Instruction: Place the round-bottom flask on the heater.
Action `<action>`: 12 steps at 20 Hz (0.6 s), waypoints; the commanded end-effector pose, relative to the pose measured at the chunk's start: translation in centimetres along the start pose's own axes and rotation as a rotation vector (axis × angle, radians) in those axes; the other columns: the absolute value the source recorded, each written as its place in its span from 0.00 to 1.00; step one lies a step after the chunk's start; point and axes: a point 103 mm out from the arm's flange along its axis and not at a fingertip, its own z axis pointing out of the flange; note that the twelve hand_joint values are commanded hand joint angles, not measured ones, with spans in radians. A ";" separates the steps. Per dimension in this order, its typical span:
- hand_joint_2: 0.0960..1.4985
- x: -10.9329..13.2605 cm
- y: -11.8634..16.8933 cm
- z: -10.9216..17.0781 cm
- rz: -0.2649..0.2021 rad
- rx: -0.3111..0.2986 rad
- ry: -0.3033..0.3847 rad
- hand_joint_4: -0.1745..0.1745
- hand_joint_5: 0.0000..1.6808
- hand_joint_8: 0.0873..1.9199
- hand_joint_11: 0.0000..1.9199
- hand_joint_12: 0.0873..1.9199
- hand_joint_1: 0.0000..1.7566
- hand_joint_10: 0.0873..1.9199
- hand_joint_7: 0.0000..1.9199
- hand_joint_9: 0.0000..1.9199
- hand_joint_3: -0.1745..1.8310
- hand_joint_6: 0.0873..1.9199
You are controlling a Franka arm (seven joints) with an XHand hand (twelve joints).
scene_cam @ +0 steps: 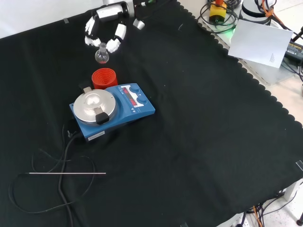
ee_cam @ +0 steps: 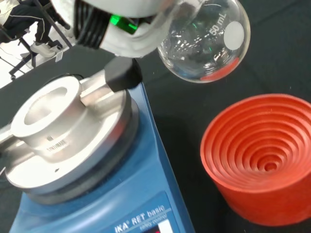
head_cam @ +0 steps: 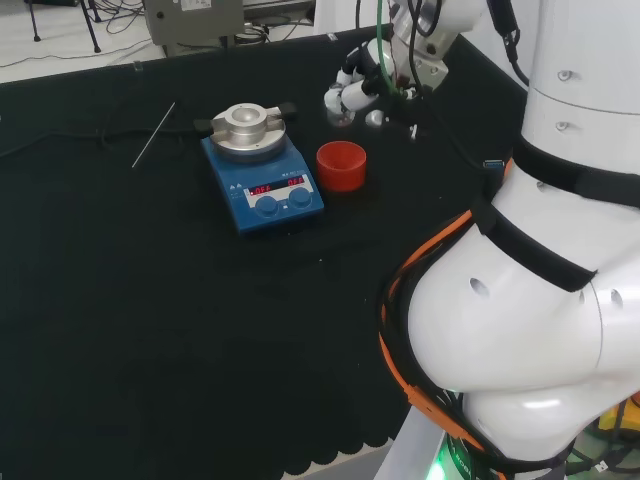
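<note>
The clear round-bottom flask [scene_cam: 102, 56] [ee_cam: 204, 43] [head_cam: 340, 110] hangs off the cloth, neck up, with a little reddish liquid at its bottom. My black and white hand [scene_cam: 105, 28] [head_cam: 358, 88] [ee_cam: 121, 29] is shut on its neck from above. The flask is just beyond the empty red ribbed stand [scene_cam: 104, 78] [head_cam: 341, 165] [ee_cam: 262, 155] in the front view. The blue heater [scene_cam: 112, 109] [head_cam: 262, 180] [ee_cam: 97, 194], with a round silver top block and lit red displays, stands right beside the stand, nearer the camera in the front view.
A thin metal rod [scene_cam: 66, 173] [head_cam: 153, 134] and a black cable [scene_cam: 64, 156] lie on the cloth near the heater. White paper [scene_cam: 262, 42] rests off the bench's edge at the front view's upper right. The arm's white links [head_cam: 540, 250] stand at the head view's right.
</note>
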 end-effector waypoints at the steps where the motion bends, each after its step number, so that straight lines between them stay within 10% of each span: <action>1: 0.41 1.5 -0.5 -0.5 0.000 0.004 -0.022 0.90 0.64 0.28 0.31 0.60 0.62 0.22 0.38 0.46 0.51 0.55; 12: 0.40 4.2 1.4 -0.5 -0.055 0.018 -0.017 0.90 0.64 0.28 0.31 0.61 0.62 0.22 0.38 0.46 0.51 0.55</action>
